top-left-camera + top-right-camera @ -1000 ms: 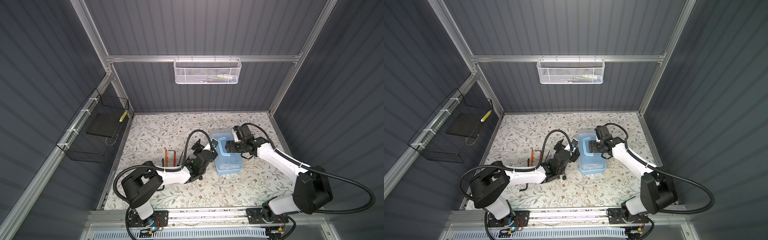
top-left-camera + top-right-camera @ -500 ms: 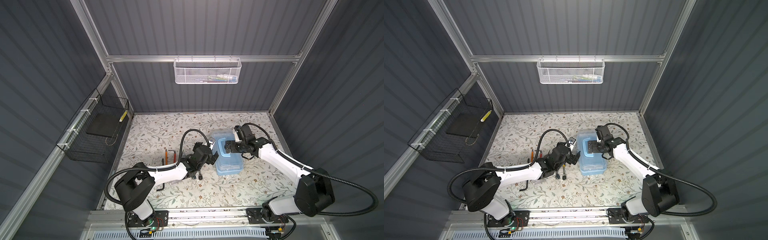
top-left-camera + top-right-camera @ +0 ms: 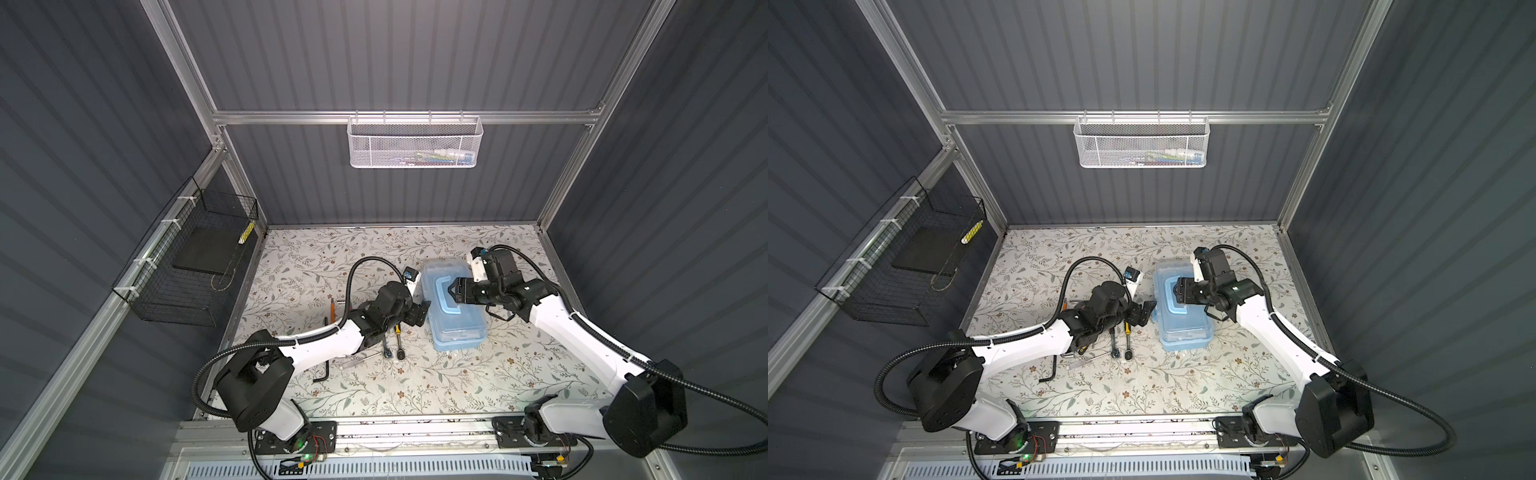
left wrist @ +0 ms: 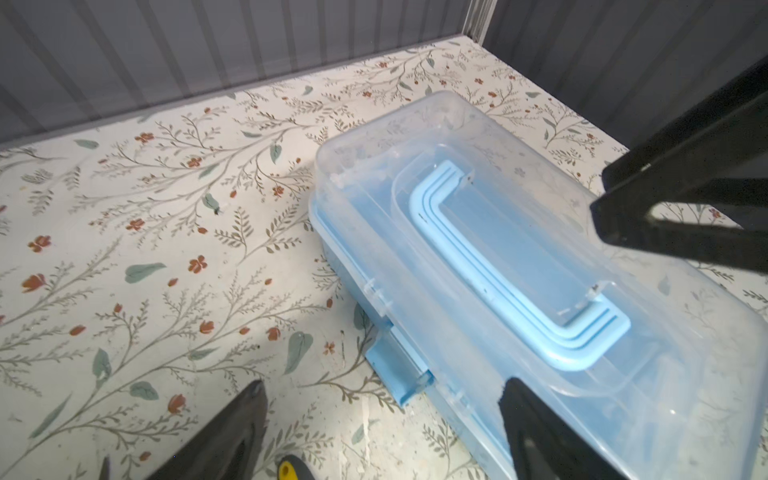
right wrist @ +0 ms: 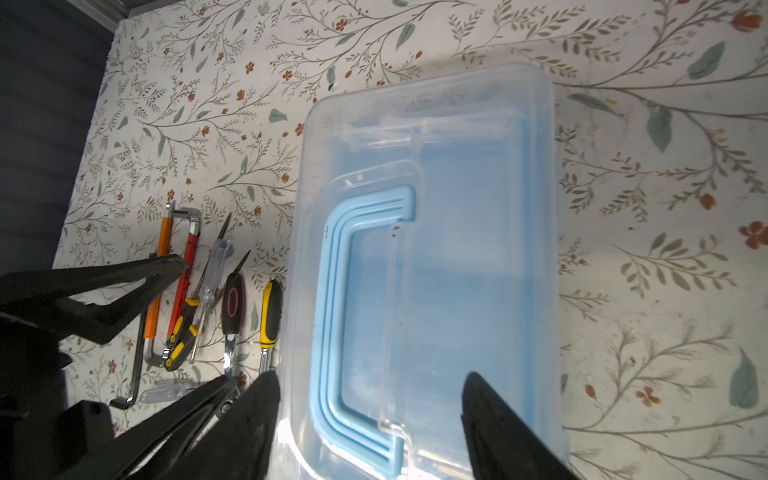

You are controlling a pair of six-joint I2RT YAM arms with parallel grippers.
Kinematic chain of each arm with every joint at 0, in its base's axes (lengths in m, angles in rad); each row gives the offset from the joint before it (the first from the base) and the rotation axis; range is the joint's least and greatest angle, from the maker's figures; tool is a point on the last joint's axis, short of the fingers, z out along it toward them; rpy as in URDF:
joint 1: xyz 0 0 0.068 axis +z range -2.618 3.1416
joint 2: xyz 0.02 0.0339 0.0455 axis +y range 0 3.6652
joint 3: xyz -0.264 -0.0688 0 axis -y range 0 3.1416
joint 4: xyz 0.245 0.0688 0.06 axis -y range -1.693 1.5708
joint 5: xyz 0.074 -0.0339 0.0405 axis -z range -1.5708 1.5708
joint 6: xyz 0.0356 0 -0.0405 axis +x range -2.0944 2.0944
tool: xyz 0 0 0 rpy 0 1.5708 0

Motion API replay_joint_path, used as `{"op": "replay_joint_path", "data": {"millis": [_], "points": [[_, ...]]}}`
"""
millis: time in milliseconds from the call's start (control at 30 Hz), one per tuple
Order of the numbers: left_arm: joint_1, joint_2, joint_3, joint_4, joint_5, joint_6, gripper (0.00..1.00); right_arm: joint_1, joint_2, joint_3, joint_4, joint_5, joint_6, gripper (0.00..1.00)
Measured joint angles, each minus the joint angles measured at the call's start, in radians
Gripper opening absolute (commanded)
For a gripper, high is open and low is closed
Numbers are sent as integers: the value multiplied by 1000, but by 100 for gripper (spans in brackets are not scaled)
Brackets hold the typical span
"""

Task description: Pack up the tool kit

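The tool kit's light blue box [image 3: 457, 328] [image 3: 1185, 328] stands mid-table, its clear lid [image 5: 457, 208] [image 4: 478, 232] down and its blue handle [image 5: 340, 299] [image 4: 478, 266] folded flat. My right gripper [image 5: 374, 419] [image 3: 451, 289] hovers open over the lid, its fingers either side of the handle's end. At the box's left side my left gripper [image 4: 384, 432] [image 3: 1142, 313] is open, with the blue latch [image 4: 399, 374] ahead of its fingers. Left of the box lie loose tools: a yellow-black ratchet [image 5: 270, 311], a black ratchet [image 5: 232, 303], a clear screwdriver [image 5: 214, 270], a hex key [image 3: 325, 372].
A white mesh basket [image 3: 415, 143] hangs on the back wall, and a black wire basket [image 3: 187, 270] on the left wall. Orange and red handled tools [image 5: 174, 266] lie just right of the black hex key in the tool row. Grey panels wall the floral table [image 3: 457, 386] on three sides.
The left arm has swung its elbow outward, and its gripper has drawn back slightly from the box's side. The right gripper stays over the lid.
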Motion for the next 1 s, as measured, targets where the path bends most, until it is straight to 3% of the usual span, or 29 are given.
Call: {"op": "replay_joint_path", "data": {"millis": [100,300,533,1000], "points": [[2,-3,-8,-5,30,-17,84,6,8,0,3,-37,22,68],[8,-8,-39,-7,97,-47,66,24,67,0,40,-105,74,60],[15,8,-39,21,136,-62,59,37,152,8,82,-145,102,57],[112,226,-2,108,243,-88,57,-21,254,47,212,-236,156,56]]}}
